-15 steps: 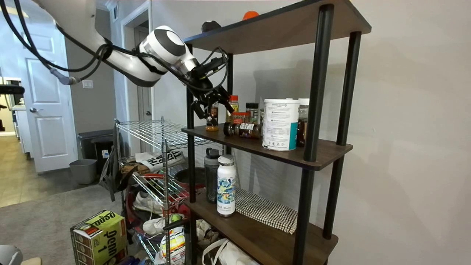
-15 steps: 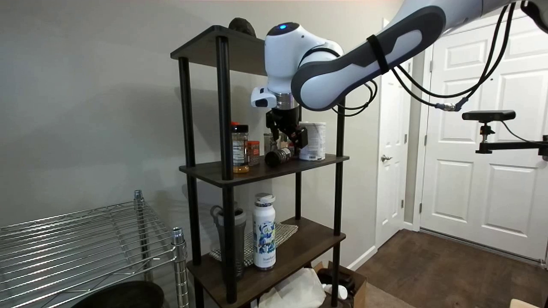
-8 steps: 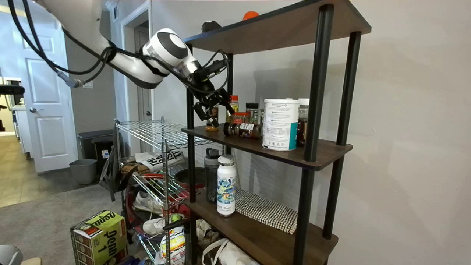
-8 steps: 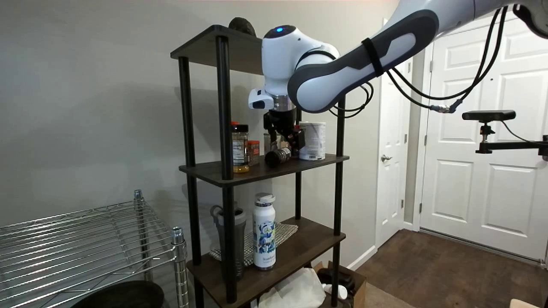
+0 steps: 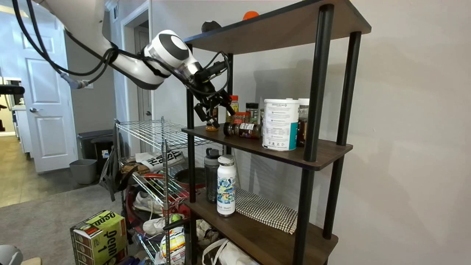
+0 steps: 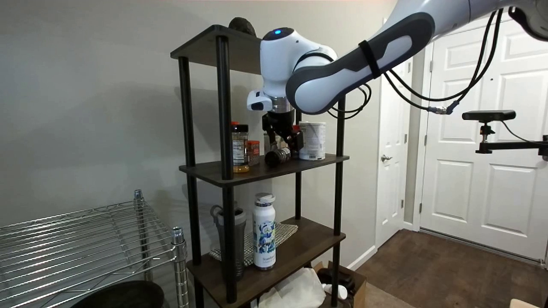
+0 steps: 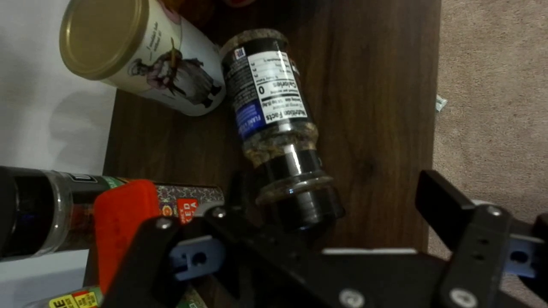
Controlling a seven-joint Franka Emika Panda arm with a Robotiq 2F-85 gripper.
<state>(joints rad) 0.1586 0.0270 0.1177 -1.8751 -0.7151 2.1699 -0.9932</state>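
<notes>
A glass seasoning jar (image 7: 274, 98) lies on its side on the middle shelf (image 7: 376, 107), just below and ahead of the gripper (image 5: 224, 119), its black cap (image 7: 308, 205) at the near end and its body running away. The gripper is spread wide with nothing in its grasp; in the wrist view the cap shows between the fingers (image 7: 445, 209), closer to the wall-side one, and whether they touch is hidden. The step in hand looks like an approach, with no grip made. A grasp from here would call for centring over the jar, sinking until the fingers straddle it, then bringing them together evenly, since round glass on a flat board could roll. Room seems tight toward the wall: a red-lidded container (image 7: 122, 214) stands right beside that finger, a dark-lidded jar (image 7: 55, 214) just beyond it. Farther ahead, a gold-lidded tin (image 7: 150, 60) stands against or just beside the jar's far end, and past that, in both exterior views, stands a white canister (image 5: 281, 125).
</notes>
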